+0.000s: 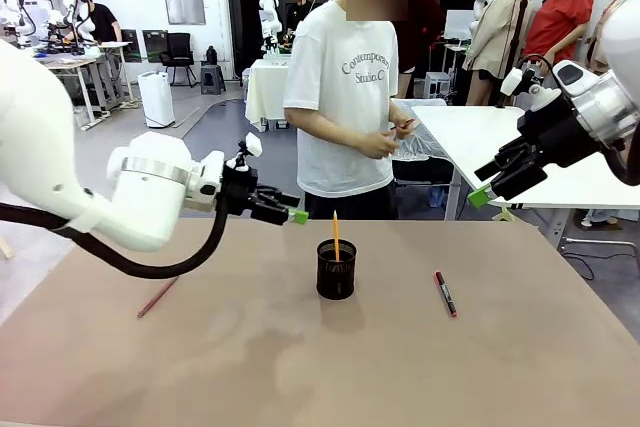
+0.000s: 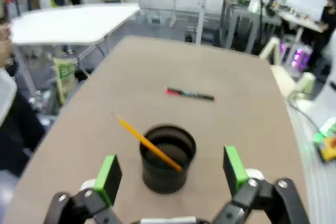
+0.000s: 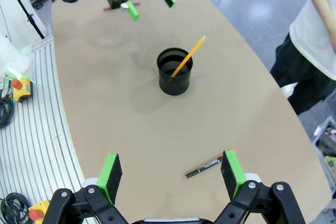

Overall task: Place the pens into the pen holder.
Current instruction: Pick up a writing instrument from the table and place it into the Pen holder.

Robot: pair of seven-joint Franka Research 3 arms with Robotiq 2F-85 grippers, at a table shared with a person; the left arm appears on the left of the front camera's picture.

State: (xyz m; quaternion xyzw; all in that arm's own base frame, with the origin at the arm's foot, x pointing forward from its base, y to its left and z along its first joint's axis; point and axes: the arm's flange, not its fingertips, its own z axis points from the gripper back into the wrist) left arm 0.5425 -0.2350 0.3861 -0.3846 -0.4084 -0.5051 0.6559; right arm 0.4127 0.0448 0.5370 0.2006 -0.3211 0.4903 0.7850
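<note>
Brown tabletop (image 1: 300,377) spreads out closest to the camera in the front view. At its left lies the reddish-brown pencil (image 1: 157,298), flat on the surface and well apart from everything else. Above and to the right of it hangs the left gripper (image 1: 290,207), clear of the table, its green-padded fingers spread wide with nothing between them. Its wrist camera looks down on the pen holder (image 1: 336,269), which shows between the two pads. That black mesh cup stands upright near the middle of the table. The yellow-orange pencil (image 1: 336,237) is inside it, lower end in the cup and upper end sticking well above the rim; from the wrist cameras it leans against the rim. To the right of the holder, apart from it, the black marker (image 1: 445,293) with red ends lies flat on the table. Farthest right, the right gripper (image 1: 487,182) hovers high above the table, jaws apart and empty. A person in a white T-shirt (image 1: 345,97) stands at the far side, hands together.
</note>
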